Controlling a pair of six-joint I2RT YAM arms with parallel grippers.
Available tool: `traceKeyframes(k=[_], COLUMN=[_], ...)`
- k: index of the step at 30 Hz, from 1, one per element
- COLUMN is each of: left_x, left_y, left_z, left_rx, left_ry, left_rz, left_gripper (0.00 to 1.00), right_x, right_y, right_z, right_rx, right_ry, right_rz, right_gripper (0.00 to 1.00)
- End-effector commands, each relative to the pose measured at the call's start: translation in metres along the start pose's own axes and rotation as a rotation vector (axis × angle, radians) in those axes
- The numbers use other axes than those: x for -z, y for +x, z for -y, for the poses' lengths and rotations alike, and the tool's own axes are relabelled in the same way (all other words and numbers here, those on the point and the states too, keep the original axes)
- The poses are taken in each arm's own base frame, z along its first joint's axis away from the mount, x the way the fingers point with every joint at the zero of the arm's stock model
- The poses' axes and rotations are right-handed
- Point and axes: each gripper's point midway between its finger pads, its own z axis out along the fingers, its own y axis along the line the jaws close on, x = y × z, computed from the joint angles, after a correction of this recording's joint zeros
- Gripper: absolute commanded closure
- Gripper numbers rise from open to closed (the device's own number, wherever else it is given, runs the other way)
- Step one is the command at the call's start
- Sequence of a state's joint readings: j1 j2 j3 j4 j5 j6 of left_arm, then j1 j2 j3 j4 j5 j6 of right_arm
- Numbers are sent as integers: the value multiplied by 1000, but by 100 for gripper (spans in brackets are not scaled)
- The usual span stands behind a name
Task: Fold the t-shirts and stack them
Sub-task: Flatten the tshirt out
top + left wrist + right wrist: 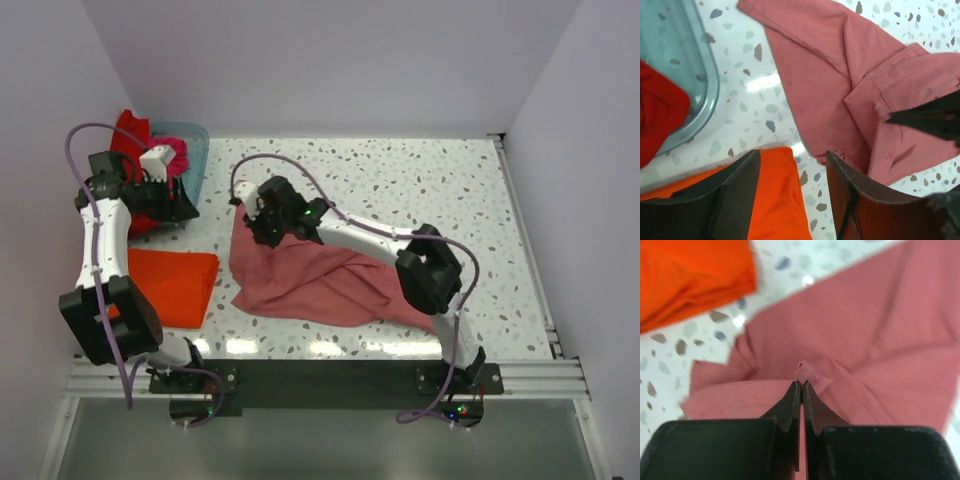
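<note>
A dusty rose-pink t-shirt (310,280) lies crumpled at the table's middle. My right gripper (262,222) is shut on a pinch of its cloth (804,371) near the shirt's upper left corner. A bright orange t-shirt (172,285) lies folded at the left front. My left gripper (185,205) hovers open above the table between the basket and the orange t-shirt (775,200), holding nothing. The pink t-shirt (840,75) spreads to its right in the left wrist view. A red t-shirt (130,135) and a magenta one (178,155) sit in the basket.
A pale blue plastic basket (195,140) stands at the back left, its rim (710,85) close to my left gripper. White walls enclose the table on three sides. Speckled tabletop (450,190) stretches to the right of the pink t-shirt.
</note>
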State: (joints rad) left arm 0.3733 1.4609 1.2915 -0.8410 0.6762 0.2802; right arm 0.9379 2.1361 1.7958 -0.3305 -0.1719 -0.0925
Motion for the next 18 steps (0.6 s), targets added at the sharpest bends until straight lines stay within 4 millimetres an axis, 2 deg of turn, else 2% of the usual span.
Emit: traceKeyframes(k=[1,2,3,4,5,7,8,10,11,13,14,18], left_x=[-24,-33,-42,-49,-62,-78,-94,-112,-126,-143,-155,-178], left_y=[-23,-28,-40,-45,-52,-68,-77,-86,-94,-101,-106,-104], left_z=[11,21,18,19,20,21,20,21,13,15,11,-2], left_rx=[-132,-162,-169,-178,-186,-208,-214,-216,-200,-207,-205,-168], left_ry=[-12,3,-17,-23,-29,-38,-53,-72,-94,-106,-110,-133], left_rz=[37,38,58,62,52,73,72,72,78,80,90,68], left_gripper=[41,41,41,42,42,43,43,44,44,45,45,49], right_x=[106,122,136,154,183,211,238,262,288,314,333,386], right_y=[-66,-65,-47,-46,-42,-33,-29,-22,-17,-13,-5,12], right_z=[55,69,97,109,133,154,175,194,212,231,248,286], right_rx=[-78,-93,-131,-133,-154,-161,-178,-176,-185,-181,-192,-169], right_ry=[104,131,181,211,271,333,404,473,564,647,709,916], right_rz=[211,225,204,213,234,234,250,247,255,263,263,252], right_gripper=[100,100,100,100,100,100,100,100,100,100,100,100])
